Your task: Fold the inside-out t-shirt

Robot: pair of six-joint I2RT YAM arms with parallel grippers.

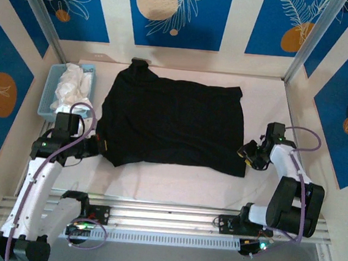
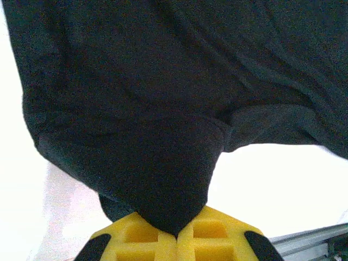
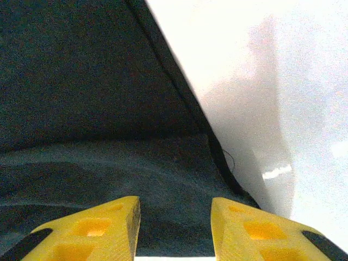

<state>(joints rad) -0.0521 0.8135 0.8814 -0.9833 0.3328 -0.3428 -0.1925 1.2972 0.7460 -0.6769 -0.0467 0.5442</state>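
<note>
Top external: black t-shirt [image 1: 172, 121], seemingly half-folded.
Left hand [image 2: 176, 231] pinches its edge, right hand [image 3: 175, 217] spread; more folds likely ahead.

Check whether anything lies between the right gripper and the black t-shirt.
Nothing visible does. The right gripper holds its fingers apart directly over the near right corner of the black t-shirt, with the white table beside it.

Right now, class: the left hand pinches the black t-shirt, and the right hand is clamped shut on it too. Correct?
Not quite. The left hand does pinch the t-shirt, but the right hand stands open over the cloth, as the right wrist view shows.
</note>
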